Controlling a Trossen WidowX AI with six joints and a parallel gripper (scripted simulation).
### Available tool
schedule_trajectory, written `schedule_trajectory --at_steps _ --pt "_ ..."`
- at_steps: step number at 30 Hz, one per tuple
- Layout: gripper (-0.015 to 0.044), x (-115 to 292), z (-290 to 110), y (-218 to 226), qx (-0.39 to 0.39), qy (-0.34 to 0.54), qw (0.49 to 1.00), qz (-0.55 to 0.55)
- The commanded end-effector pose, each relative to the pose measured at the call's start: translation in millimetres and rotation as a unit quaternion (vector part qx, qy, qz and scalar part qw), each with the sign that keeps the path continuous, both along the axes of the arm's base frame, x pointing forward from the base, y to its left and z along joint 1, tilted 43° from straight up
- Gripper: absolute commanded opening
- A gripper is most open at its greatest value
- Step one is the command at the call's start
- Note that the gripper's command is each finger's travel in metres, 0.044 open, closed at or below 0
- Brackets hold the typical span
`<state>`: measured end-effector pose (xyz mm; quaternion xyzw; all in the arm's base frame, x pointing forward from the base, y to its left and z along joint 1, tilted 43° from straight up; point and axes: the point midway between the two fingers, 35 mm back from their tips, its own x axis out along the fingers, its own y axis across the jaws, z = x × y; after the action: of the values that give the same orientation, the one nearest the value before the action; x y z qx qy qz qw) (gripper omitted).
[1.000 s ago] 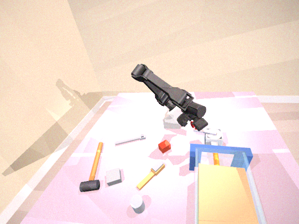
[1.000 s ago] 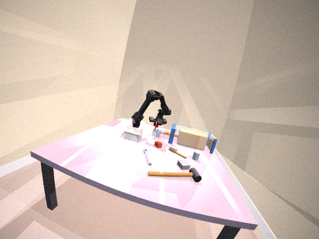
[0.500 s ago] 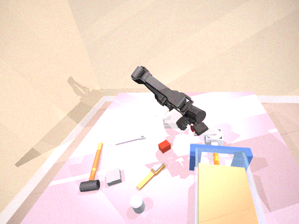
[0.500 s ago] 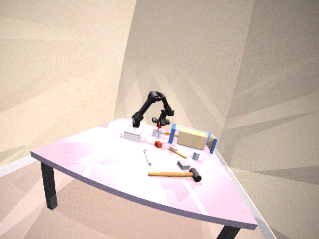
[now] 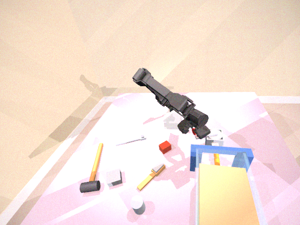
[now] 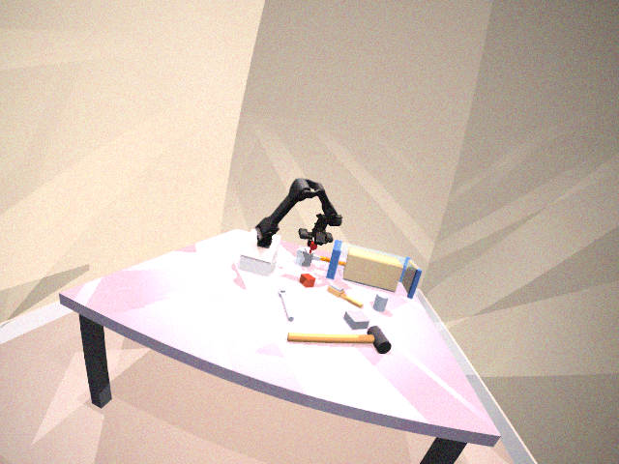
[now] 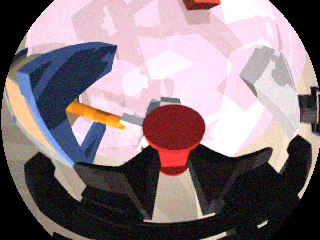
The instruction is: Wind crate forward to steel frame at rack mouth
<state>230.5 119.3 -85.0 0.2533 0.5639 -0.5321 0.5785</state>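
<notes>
My gripper (image 5: 195, 132) (image 6: 313, 244) (image 7: 171, 140) is shut on the red knob (image 5: 193, 131) (image 7: 174, 128) of the winch handle. It hangs just left of the small grey winch (image 5: 213, 139) (image 6: 303, 257), whose top shows just behind the knob in the wrist view. I cannot tell whether the key sits in the hole. An orange strap (image 5: 216, 159) (image 6: 325, 259) (image 7: 96, 115) runs from the winch through the blue steel frame (image 5: 220, 148) (image 6: 333, 259) (image 7: 67, 87) to the tan crate (image 5: 225, 191) (image 6: 372, 270). The crate lies flat, with a gap between it and the frame.
On the bench lie a red block (image 5: 165, 146) (image 6: 307, 279), a wrench (image 5: 131, 140) (image 6: 285, 304), a brush (image 5: 151, 176) (image 6: 344, 295), a hammer (image 5: 93, 169) (image 6: 335, 337), a grey block (image 5: 113, 176) (image 6: 356, 318) and a grey cylinder (image 5: 137, 204) (image 6: 380, 302).
</notes>
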Motion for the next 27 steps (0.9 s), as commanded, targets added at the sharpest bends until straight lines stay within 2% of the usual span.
schedule_trajectory --at_steps 1,27 --pt "0.0000 14 -6 2 0.000 -0.012 1.000 0.001" --pt "0.0000 46 -22 20 0.001 -0.013 1.000 0.001"
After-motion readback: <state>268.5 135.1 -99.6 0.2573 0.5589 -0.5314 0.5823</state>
